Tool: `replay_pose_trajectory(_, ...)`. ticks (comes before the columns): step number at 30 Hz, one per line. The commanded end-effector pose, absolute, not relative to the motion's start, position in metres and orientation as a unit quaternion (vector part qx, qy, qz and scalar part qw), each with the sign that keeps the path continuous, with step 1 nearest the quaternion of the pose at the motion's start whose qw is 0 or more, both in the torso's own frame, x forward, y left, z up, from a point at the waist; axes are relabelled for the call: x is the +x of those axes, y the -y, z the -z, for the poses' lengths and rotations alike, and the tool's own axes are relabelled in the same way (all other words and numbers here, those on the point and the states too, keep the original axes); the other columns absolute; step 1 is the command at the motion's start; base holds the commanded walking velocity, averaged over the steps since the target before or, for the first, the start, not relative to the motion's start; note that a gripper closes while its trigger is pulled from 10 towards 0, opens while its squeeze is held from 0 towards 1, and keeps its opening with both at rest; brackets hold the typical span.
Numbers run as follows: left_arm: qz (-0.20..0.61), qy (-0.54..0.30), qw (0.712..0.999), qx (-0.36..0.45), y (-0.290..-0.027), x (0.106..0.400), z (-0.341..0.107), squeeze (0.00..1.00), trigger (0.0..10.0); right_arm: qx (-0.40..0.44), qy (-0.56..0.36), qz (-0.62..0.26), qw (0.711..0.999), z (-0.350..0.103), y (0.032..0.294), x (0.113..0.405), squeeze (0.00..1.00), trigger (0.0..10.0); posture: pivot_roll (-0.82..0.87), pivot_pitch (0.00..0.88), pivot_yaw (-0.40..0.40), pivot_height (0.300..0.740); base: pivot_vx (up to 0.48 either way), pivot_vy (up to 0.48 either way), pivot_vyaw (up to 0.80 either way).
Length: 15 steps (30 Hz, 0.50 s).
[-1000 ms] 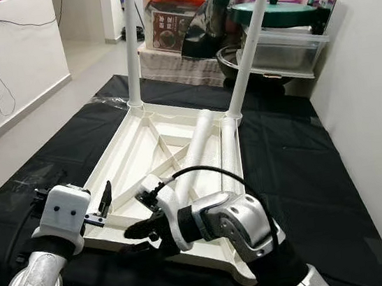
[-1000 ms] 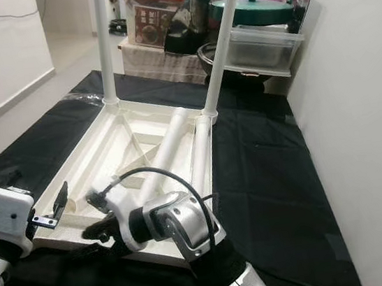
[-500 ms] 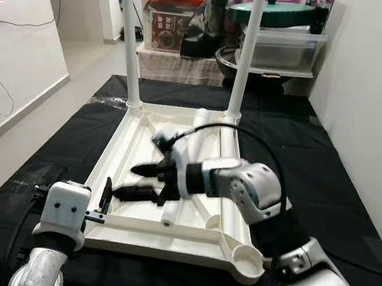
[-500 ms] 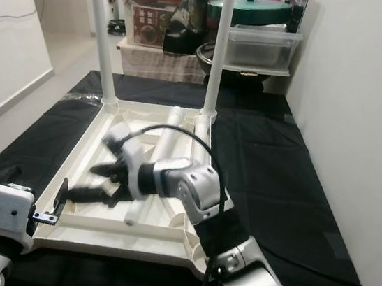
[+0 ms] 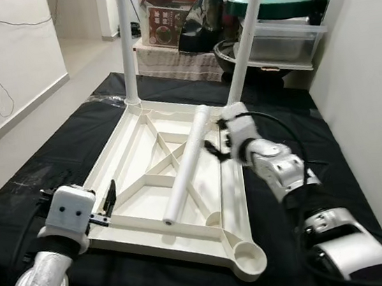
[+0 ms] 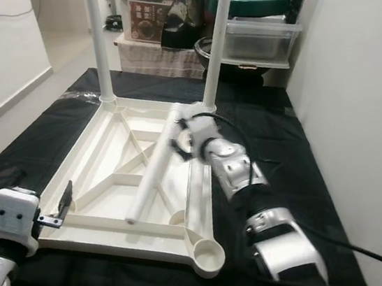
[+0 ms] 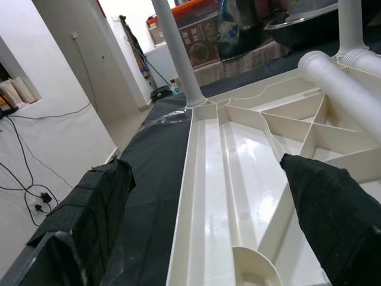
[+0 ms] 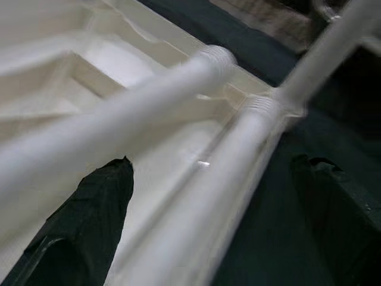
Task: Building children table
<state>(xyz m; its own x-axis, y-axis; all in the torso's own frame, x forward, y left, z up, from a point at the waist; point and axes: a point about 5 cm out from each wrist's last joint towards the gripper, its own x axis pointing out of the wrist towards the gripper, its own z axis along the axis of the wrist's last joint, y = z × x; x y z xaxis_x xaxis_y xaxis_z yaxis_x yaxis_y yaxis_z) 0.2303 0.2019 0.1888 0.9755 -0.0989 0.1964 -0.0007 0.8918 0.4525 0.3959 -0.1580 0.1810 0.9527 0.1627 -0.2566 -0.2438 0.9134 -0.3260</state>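
White plastic tabletop [image 5: 153,163] lies upside down on the black sheet [image 5: 297,143]. At its near left edge, the left gripper [image 5: 107,200] straddles the rim, fingers spread. A loose leg [image 5: 187,165] rests diagonally inside. Further on, the right gripper [image 5: 221,147] hovers, fingers apart, over a second loose leg [image 5: 235,186] along the right edge. Two legs [image 5: 125,46] stand in the far corners.

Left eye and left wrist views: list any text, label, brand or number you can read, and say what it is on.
None can be read.
Brown printed label on the orange-lidded storage box: pale characters and a round picture, too small and blurred to read.
White upturned table top and loose white leg: no markings visible.
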Motion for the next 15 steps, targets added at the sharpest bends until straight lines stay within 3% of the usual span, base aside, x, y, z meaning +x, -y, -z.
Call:
replay_pose_trajectory(1,0.028,0.106,0.967,0.230,-0.200,0.231,-0.186,0.00,10.0,-0.207,-0.109,-0.092,0.968,-0.180,0.164,0.397,0.00,10.0,0.11,0.000,-0.146,0.740,0.000,0.000,0.00)
replay_pose_trajectory(8,0.031,0.108,0.967,0.229,-0.198,0.233,-0.186,0.00,10.0,-0.281,-0.127,-0.091,0.947,-0.174,0.188,0.397,0.00,10.0,0.10,0.000,-0.137,0.740,0.000,0.000,0.00)
replay_pose_trajectory(10,0.031,0.108,0.967,0.230,-0.199,0.233,-0.186,0.00,10.0,-0.333,-0.149,-0.131,0.922,-0.162,0.188,0.393,0.00,10.0,0.10,0.000,-0.137,0.740,0.000,0.000,0.00)
replay_pose_trajectory(14,0.030,0.108,0.967,0.231,-0.199,0.233,-0.186,0.00,10.0,-0.366,-0.166,-0.159,0.902,-0.153,0.188,0.390,0.00,10.0,0.10,0.000,-0.137,0.740,0.000,0.000,0.00)
replay_pose_trajectory(15,0.030,0.109,0.967,0.231,-0.199,0.233,-0.186,0.00,10.0,-0.389,-0.186,-0.199,0.880,-0.143,0.187,0.385,0.00,10.0,0.10,0.000,-0.140,0.740,0.000,0.000,0.00)
